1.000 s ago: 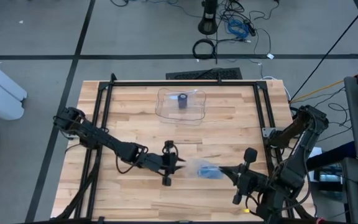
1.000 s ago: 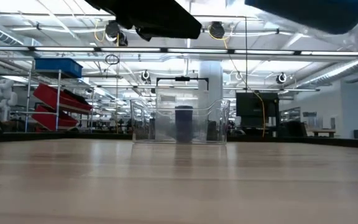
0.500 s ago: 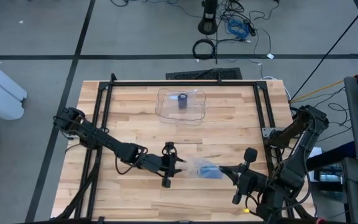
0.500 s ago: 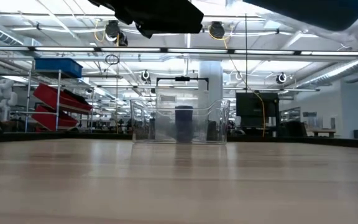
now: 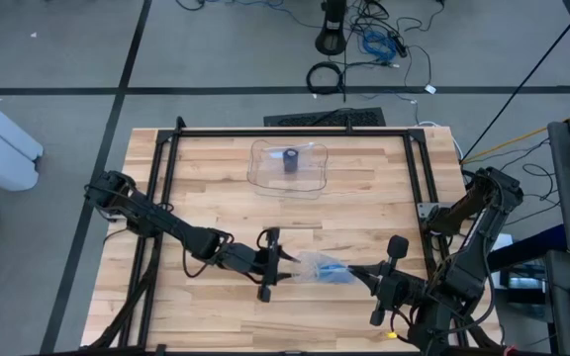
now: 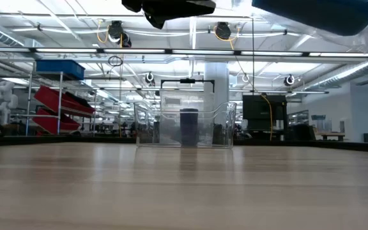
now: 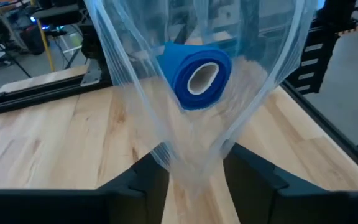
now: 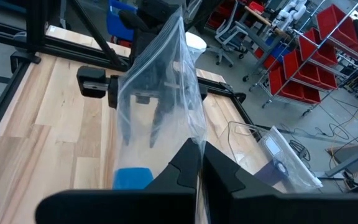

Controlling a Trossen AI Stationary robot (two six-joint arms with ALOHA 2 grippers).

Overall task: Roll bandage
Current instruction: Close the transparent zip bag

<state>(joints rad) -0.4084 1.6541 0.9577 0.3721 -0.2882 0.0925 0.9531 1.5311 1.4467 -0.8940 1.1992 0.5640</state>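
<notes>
You are looking at a clear plastic bag (image 5: 317,267) hanging in the air between the two grippers, over the near part of the wooden table (image 5: 216,188). Inside the bag is sitting a blue bandage roll (image 7: 196,75), and in the left wrist view you are seeing straight into its pale hollow middle. The right gripper (image 8: 199,163) is pinching one edge of the bag, with its two fingers pressed tight together on the plastic. The left gripper (image 7: 196,167) is at the other end of the bag; its fingers are standing a little apart with a bunch of the plastic running between them, and you cannot tell if they are squeezing it or just letting it pass through. From above, the bag is mostly a pale blur with a blue spot in it, so its edges are hard to make out. In the low view, the bag and roll are cut off by the top of the picture, showing only as a blue shape (image 6: 318,14). Far back on the table a clear tray (image 5: 288,168) is standing with a dark roll (image 5: 291,160) upright inside it.
</notes>
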